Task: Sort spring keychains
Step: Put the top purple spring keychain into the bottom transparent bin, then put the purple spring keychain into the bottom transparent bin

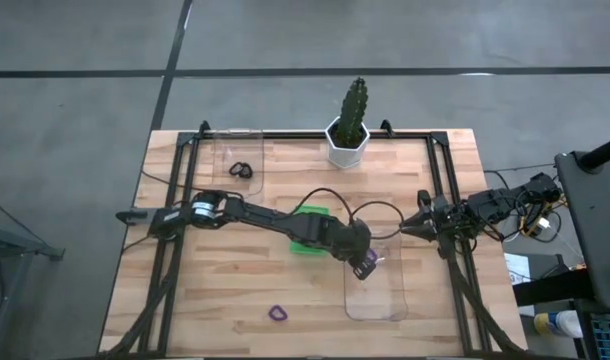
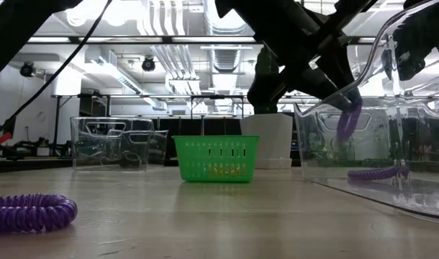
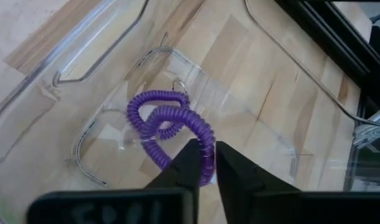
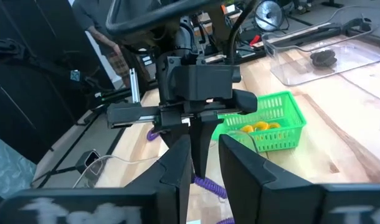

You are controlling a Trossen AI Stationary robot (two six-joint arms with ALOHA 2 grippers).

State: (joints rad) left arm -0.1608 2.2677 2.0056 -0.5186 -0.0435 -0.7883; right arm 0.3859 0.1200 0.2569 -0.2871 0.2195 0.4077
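The purple coiled spring keychain (image 2: 30, 213) lying on the wooden table (image 1: 215, 290) is cut off by the low view's left edge. Small orange things (image 4: 255, 127) in the green plastic basket (image 4: 283, 124) are too blurred to identify. The dark items (image 1: 239, 169) in the far clear plastic tray (image 1: 247, 150) are too small to count.

Table (image 1: 235, 300): pale wood planks, matt, visible grain, across the middle of the high view.
Clear tray (image 1: 375, 290): transparent glossy plastic with bright reflections, lower right of centre in the high view.
Second clear tray (image 1: 237, 160): the same shiny see-through plastic, upper left of the table.
Green basket (image 2: 216, 158): perforated plastic, slightly glossy, centre of the low view.
Purple spring keychain (image 3: 168, 127): coiled plastic, smooth with a soft sheen.
Loose purple keychain (image 2: 29, 212): same ribbed coil, lower left of the low view.
Left gripper (image 3: 202, 168): dark, matt fingers.
Planter (image 1: 347, 145): white, smooth.
Floor (image 1: 85, 60): grey, dull, smooth.
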